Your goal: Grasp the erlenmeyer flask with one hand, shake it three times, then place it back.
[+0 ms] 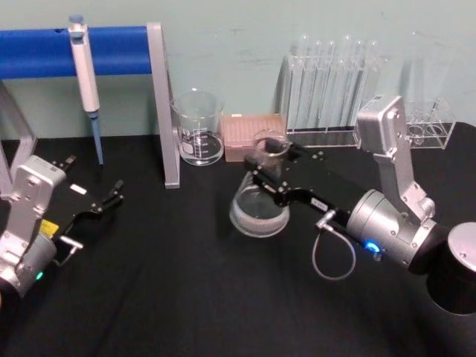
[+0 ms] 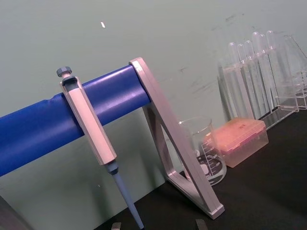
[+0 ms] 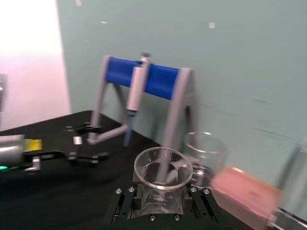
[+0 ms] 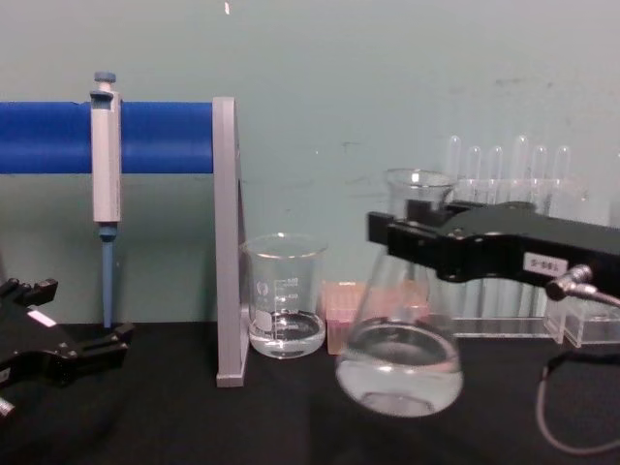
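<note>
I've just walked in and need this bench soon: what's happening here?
The right gripper holds the erlenmeyer flask by its neck, jaws closed around it, tilted with its base apparently off the black table, a little clear liquid inside. The left gripper rests open at the table's left side, idle.

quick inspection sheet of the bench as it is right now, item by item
surface: black table
job's things: erlenmeyer flask tilted, a little clear liquid in it, held by the neck
clutter: beaker, pink box, test tube rack, pipette hanging on blue stand
grippers: right gripper shut on the flask neck; left gripper open, idle at the table's left
cables: grey cable loop by the right wrist
surroundings: pale green wall, a bright white-pink area past its left edge
</note>
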You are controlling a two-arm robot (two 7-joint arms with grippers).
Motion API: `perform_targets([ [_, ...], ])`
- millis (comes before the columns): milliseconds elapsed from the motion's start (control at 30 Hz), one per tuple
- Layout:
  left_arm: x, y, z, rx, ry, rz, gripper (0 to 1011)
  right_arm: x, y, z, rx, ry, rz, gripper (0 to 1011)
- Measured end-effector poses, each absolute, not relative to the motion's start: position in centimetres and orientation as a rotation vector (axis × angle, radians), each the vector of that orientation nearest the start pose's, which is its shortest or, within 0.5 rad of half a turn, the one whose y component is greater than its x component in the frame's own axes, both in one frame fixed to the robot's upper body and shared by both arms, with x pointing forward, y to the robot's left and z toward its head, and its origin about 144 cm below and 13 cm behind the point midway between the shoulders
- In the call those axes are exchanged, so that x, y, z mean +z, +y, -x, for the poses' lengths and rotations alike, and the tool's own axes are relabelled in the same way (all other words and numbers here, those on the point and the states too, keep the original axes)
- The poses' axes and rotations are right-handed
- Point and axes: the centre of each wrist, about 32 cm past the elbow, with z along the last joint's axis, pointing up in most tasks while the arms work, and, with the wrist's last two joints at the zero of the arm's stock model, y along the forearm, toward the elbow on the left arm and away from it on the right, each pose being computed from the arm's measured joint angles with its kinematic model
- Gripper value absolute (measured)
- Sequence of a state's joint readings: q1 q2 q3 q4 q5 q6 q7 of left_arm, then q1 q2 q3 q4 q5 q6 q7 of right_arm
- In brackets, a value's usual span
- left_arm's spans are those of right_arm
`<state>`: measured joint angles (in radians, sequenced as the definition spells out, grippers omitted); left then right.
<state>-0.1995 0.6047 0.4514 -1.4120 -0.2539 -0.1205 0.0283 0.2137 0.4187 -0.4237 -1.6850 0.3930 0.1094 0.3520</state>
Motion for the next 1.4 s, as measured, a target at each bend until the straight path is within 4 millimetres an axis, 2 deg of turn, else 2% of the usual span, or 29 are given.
perform_targets([
  [633,113.98,30.97,-48.86,1.248,-0.285,-0.304,1001,121.31,-21.26,-48.31,-1.165,-0.122,0.056,457],
  [1067,113.98,30.97,-48.86,1.248,-0.285,-0.304,1001,121.19,-21.41,-48.35,-1.247,-0.121,0.061,457],
  [1400,113.98,30.97,-48.86,1.248,-0.285,-0.304,1001,121.12,-21.45,-48.45,-1.226,-0.113,0.064,457],
])
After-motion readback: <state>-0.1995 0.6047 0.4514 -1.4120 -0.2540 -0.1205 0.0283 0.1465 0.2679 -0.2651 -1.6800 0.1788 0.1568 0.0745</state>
